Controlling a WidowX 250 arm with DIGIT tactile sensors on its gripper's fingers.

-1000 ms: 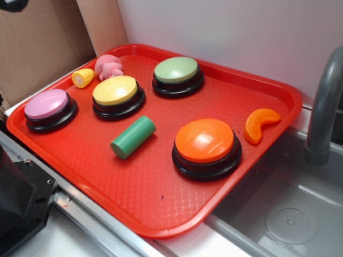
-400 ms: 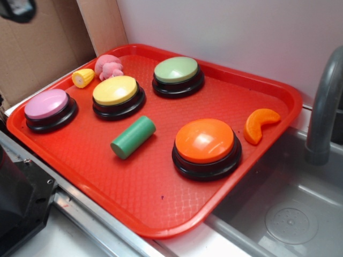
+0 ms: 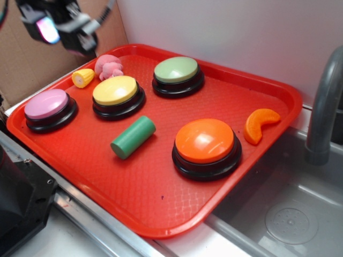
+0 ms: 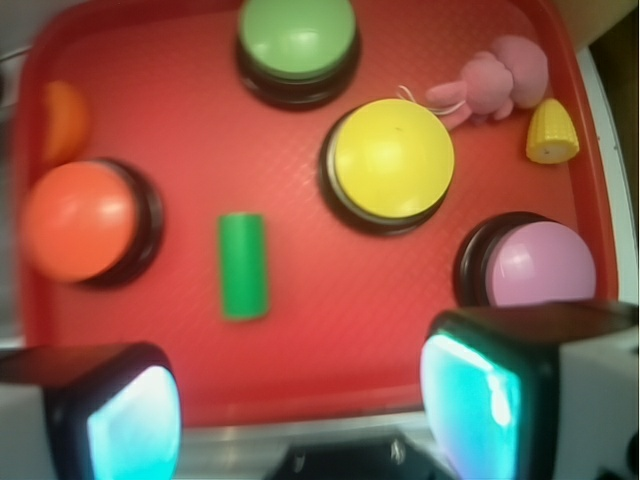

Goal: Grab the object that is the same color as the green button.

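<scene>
One gripper [image 3: 60, 28] now in view above the red tray [image 3: 161, 209] far left corner, only its tip showing before, fingers spread and empty, green cylinder [image 3: 133, 137] unmoved, lying between yellow button [image 3: 115, 90] and orange button [image 3: 204, 140], green button [image 3: 176, 69] behind.

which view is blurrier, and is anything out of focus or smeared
The wrist view is softer overall: the two fingers at its bottom edge are out of focus, and the orange domed button at the left is smeared. The exterior view is sharp on the red plastic tray and small green cylinder, with only the gripper blurred at top left.
</scene>
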